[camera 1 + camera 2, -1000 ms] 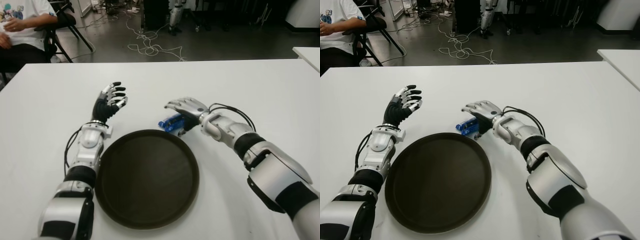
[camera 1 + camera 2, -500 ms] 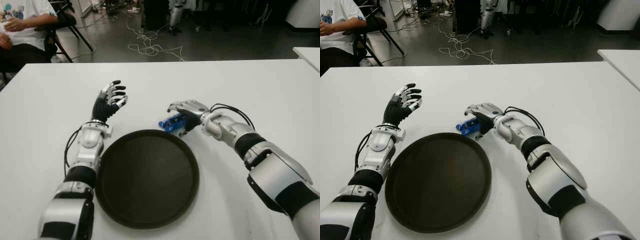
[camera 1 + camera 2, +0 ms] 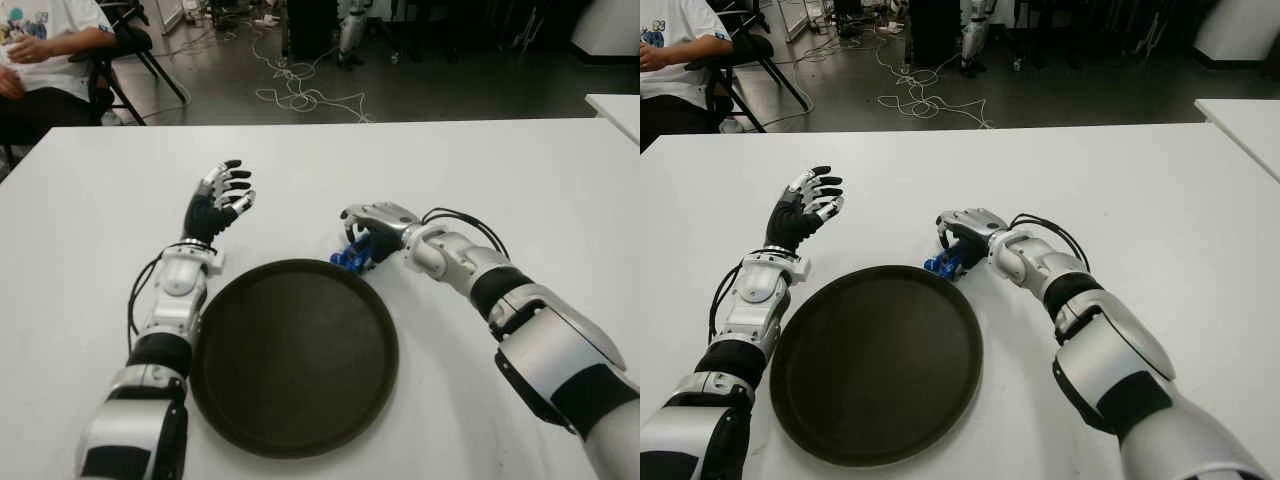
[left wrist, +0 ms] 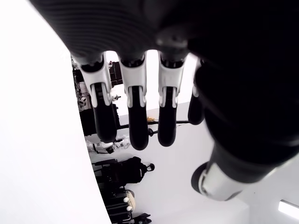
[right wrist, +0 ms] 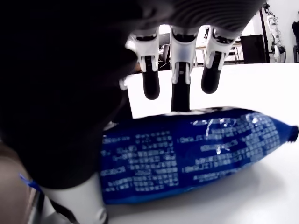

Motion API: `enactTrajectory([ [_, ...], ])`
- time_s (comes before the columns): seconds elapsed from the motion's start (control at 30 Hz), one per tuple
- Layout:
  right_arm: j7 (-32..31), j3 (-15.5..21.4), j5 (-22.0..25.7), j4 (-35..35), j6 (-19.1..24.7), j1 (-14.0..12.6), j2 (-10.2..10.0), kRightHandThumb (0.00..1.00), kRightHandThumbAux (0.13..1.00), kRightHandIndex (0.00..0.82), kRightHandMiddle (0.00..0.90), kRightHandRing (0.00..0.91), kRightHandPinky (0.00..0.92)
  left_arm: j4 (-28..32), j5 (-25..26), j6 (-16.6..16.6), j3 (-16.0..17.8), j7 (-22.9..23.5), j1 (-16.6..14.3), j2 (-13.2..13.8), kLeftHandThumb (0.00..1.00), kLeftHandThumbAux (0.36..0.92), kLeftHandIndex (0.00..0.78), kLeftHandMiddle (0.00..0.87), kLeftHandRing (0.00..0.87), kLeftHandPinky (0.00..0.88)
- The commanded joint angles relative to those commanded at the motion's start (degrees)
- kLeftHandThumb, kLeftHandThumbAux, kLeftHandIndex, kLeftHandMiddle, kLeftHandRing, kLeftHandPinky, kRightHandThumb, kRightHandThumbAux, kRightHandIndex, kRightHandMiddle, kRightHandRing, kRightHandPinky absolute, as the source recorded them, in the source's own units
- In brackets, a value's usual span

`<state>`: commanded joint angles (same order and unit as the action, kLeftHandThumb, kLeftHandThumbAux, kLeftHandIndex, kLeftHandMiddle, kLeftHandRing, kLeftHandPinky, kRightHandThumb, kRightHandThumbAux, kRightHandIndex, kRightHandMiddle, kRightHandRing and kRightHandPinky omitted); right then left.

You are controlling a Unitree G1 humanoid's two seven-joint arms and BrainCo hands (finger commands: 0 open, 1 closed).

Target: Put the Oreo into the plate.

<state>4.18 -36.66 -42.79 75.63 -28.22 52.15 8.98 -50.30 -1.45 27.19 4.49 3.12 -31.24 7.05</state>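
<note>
- Blue crinkled foil Oreo packet — on the smooth white table, just beyond the far rim of the round dark brown plate.
- Right hand: palm down, fingers curled around the packet, grasping it.
- Left hand: raised left of the plate, fingers spread — holds nothing.

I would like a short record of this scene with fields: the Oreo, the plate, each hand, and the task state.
Oreo: blue Oreo packet on the white table, at the plate's far rim
Plate: dark round plate, nothing in it
Right hand: right hand closing around the packet, fingers curled over it
Left hand: left hand raised, fingers spread, holding nothing, left of the plate
Task state: packet not yet in the plate
</note>
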Motion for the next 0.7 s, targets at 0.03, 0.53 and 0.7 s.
enactTrajectory([
  [0.03, -0.3, 0.1, 0.2, 0.0, -0.3, 0.0, 0.0, 0.000, 0.896, 0.466, 0.568, 0.568, 0.532, 0.0, -0.2, 0.0, -0.1, -0.2, 0.0, 0.1, 0.239, 0.771, 0.198, 0.269, 0.255, 0.271],
  [0.53, -0.5, 0.3, 0.1, 0.2, 0.2, -0.1, -0.1, 0.000, 0.868, 0.481, 0.562, 0.560, 0.529, 0.5, -0.3, -0.7, -0.5, -0.3, 0.1, 0.1, 0.230, 0.751, 0.189, 0.274, 0.261, 0.276],
  [0.7, 0.0, 0.1, -0.1, 0.1, 0.1, -0.1, 0.0, 0.000, 0.859, 0.476, 0.542, 0.544, 0.510, 0.6, -0.1, -0.5, -0.4, -0.1, 0.2, 0.0, 0.228, 0.749, 0.190, 0.274, 0.262, 0.274],
])
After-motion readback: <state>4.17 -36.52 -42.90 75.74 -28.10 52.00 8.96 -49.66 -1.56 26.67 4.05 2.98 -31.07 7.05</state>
